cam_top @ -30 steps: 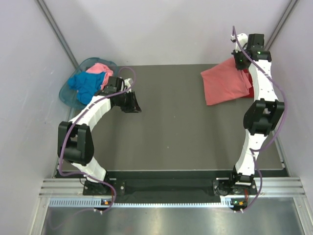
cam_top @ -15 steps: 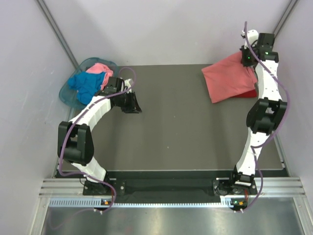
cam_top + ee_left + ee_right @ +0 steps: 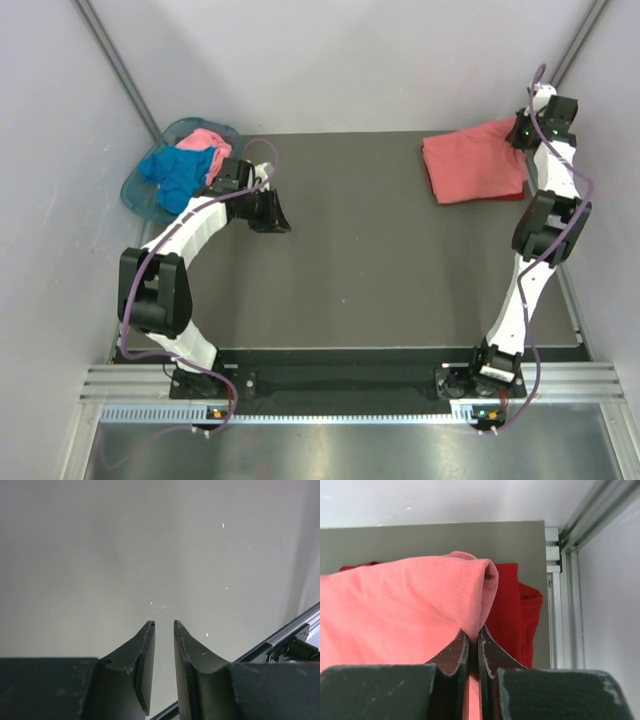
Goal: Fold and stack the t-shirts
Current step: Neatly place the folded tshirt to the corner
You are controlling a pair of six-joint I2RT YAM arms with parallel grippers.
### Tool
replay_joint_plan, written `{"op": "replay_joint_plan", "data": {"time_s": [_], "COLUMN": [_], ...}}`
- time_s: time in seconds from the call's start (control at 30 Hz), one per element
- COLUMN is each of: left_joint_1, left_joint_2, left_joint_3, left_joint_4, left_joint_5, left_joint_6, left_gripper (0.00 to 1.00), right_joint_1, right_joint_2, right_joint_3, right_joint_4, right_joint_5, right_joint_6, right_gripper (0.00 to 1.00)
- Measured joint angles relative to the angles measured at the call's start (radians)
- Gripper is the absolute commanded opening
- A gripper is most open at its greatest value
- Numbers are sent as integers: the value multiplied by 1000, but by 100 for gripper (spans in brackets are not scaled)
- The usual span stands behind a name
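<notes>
A salmon-coral t-shirt (image 3: pixel 475 160) lies folded at the far right of the table. My right gripper (image 3: pixel 522 135) is shut on its right edge, and the right wrist view shows the fabric (image 3: pixel 420 600) pinched between the fingertips of that gripper (image 3: pixel 474 632). A dark red t-shirt (image 3: pixel 517 605) lies beneath and to the right of it. A bright blue t-shirt (image 3: pixel 175 172) and a light pink one (image 3: pixel 205 140) are bunched in the teal basket (image 3: pixel 135 192). My left gripper (image 3: pixel 272 212) hovers just right of the basket. Its jaws (image 3: pixel 164 624) stand slightly apart with nothing between them.
The basket sits at the far left corner, partly off the table. A metal rail (image 3: pixel 560 580) and the side wall stand close to the right of the red shirts. Dark table surface (image 3: pixel 380 260) spreads between the two arms.
My right arm has swung right and toward the back corner, dragging the salmon-coral shirt with it over the dark red one. The left arm has stayed put.
</notes>
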Motion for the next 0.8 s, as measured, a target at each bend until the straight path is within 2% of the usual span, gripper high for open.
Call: {"op": "replay_joint_plan", "data": {"time_s": [0.27,0.3,0.37,0.4,0.43,0.53,0.57,0.6,0.67,0.73,0.8], "left_joint_1": [0,0,0,0,0,0,0,0,0,0,0], "left_joint_2": [0,0,0,0,0,0,0,0,0,0,0], "left_joint_3": [-5,-5,-5,-5,-5,-5,-5,-5,-5,-5,-5], "left_joint_4": [4,5,8,8,8,10,10,10,10,10,10], "left_joint_5": [6,7,9,10,9,10,10,10,10,8,5], "left_joint_6": [-6,-6,-6,-6,-7,-7,-7,-8,-8,-8,-7], "left_gripper": [27,27,27,27,27,27,27,27,27,27,27], "right_joint_1": [-24,-25,-26,-27,-29,-40,-47,-53,-66,-71,-73], "right_joint_2": [84,90,104,108,113,117,117,116,101,76,36], "right_joint_3": [-4,-5,-5,-6,-6,-14,-19,-27,-71,-129,-193], "right_joint_4": [105,113,133,141,147,173,187,197,217,219,215], "right_joint_5": [-16,-16,-16,-16,-16,-13,-12,-10,0,18,42], "right_joint_6": [108,116,141,154,172,204,214,227,241,247,253], "right_gripper": [0,3,12,25,32,43,54,61,68,68,58]}}
